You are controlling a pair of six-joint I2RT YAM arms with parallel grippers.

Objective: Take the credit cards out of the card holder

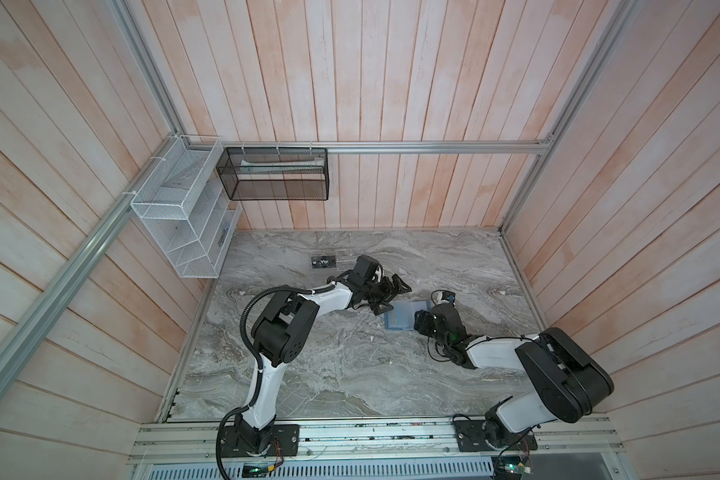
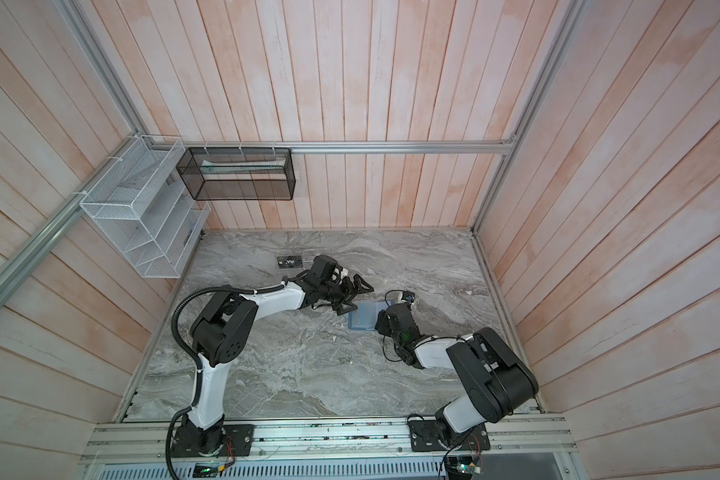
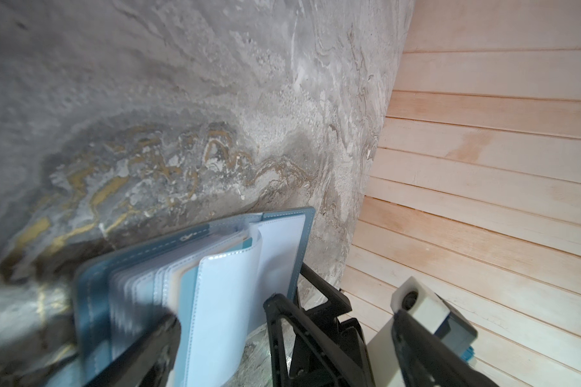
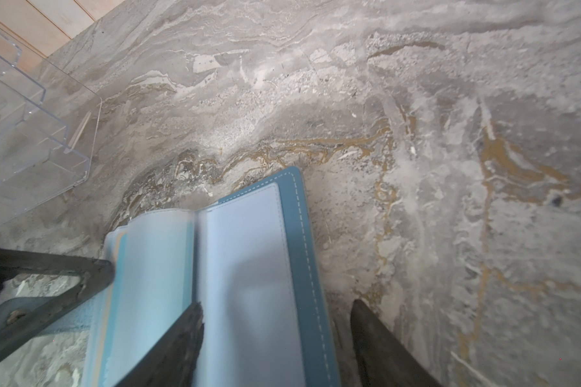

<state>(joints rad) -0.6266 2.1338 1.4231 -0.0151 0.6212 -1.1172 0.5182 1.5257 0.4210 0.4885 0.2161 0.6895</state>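
Observation:
The slate-blue card holder (image 1: 402, 318) (image 2: 362, 318) lies open on the marble table in both top views, its clear sleeves fanned up (image 3: 215, 284). A teal credit card's edge (image 3: 189, 288) shows inside a sleeve; the other credit cards are hidden. My left gripper (image 1: 395, 298) (image 3: 284, 316) is open wide at the holder's far-left corner, one finger (image 3: 161, 335) against the sleeves. My right gripper (image 1: 420, 321) (image 4: 277, 308) is open astride the holder's right flap: one fingertip (image 4: 195, 318) on the inner page, the second on the table beside the cover.
A clear acrylic rack (image 1: 333, 268) (image 4: 31, 134) with a black "Vip" card (image 1: 324, 262) stands behind the left gripper. A white wire basket (image 1: 179, 216) and a black mesh basket (image 1: 275, 174) hang on the walls. Wooden walls enclose the table.

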